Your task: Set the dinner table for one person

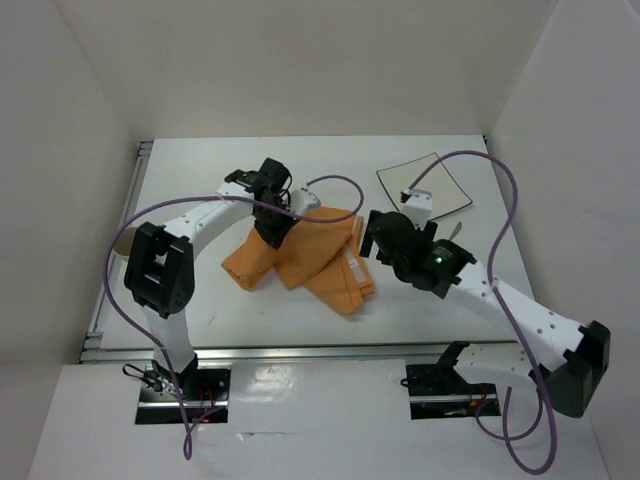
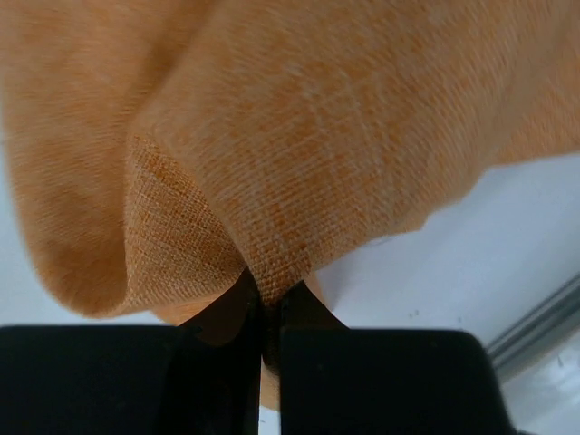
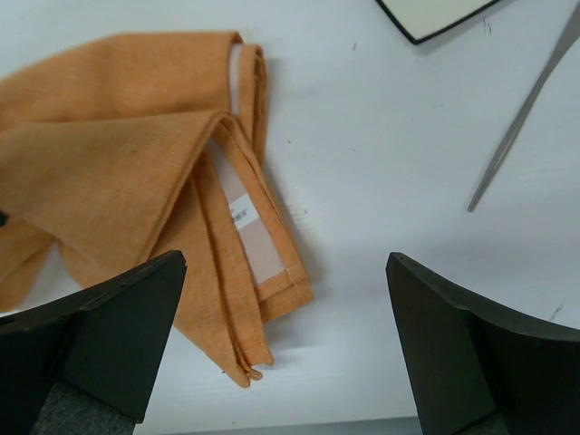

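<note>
1. The near edge of the dinner table runs across the lower part of the top view. Its white top fills the middle of the frame, beneath everything else.
2. Right of centre, the right gripper hangs over the table with its fingers spread wide apart and nothing between them. In its wrist view, a corner of the orange cloth and bare tabletop show between the two pads.
3. The orange cloth lies crumpled at the centre. Its folded layers and a white label strip show at the left of the right wrist view.
4. At the cloth's upper left edge, the left gripper is pinched tight on a fold of the fabric, which bunches upward from the tips.
5. A thin metal utensil lies at the right of the right wrist view, well apart from the cloth. Its kind cannot be told.
6. Farthest, at the upper right, a square plate with a dark rim lies flat, partly hidden by the right arm.
</note>
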`<state>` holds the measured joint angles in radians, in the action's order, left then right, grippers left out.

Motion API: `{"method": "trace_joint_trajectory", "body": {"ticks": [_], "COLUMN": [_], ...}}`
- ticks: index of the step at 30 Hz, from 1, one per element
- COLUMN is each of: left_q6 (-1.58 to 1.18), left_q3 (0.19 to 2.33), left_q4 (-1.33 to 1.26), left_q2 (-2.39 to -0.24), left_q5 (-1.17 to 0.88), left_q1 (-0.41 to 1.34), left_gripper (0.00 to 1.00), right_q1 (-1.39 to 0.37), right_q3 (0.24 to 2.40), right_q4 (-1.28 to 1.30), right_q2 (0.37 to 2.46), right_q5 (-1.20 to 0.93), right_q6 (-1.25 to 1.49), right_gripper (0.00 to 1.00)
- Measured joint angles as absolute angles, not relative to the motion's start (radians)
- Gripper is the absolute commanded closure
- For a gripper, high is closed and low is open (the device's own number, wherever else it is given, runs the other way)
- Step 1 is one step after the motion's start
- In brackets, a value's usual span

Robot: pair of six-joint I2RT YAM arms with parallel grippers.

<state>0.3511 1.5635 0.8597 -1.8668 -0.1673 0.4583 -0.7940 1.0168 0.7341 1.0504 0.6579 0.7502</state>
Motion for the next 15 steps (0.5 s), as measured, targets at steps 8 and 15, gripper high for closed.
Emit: {"method": "trace_joint_trajectory", "body": {"ticks": [8, 15], "left_q6": [0.611, 0.583], "left_q3": [1.282, 1.319], "left_q4": [0.969, 1.034], "left_q2": [-1.604, -1.462], "left_q5": [-0.311, -0.487], "left_q1": [0.57, 0.442], "left_gripper": [0.0, 0.01], "right_q1": [-0.769, -0.618], "right_q3": [1.002, 0.99], "right_q4": [0.655, 0.511], "right_q2": [1.126, 1.205], "right_q5": [0.624, 0.486], "right_q6": [0.723, 0.671], "right_gripper": [0.0, 0.0]}}
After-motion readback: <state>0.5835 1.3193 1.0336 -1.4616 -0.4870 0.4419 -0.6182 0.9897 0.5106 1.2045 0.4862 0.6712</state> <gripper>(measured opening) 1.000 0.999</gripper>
